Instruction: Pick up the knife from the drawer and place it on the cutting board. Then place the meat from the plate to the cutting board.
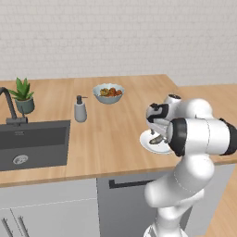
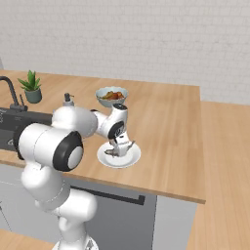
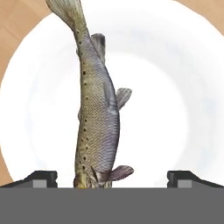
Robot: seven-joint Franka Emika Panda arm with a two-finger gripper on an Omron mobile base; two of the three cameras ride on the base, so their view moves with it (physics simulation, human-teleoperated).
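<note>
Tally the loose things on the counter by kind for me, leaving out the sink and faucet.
Plate: 1
Meat, a spotted fish lying on that plate: 1
Bowl with red-brown contents: 1
Soap dispenser: 1
Potted plant: 1
Total: 5

In the left base view the arm covers the right part of the plate (image 1: pixel 150 143), lower right of centre. In the hand view the meat (image 3: pixel 96 118) has its lower end cut off at the bottom, and the plate's rim runs past the frame edges.
</note>
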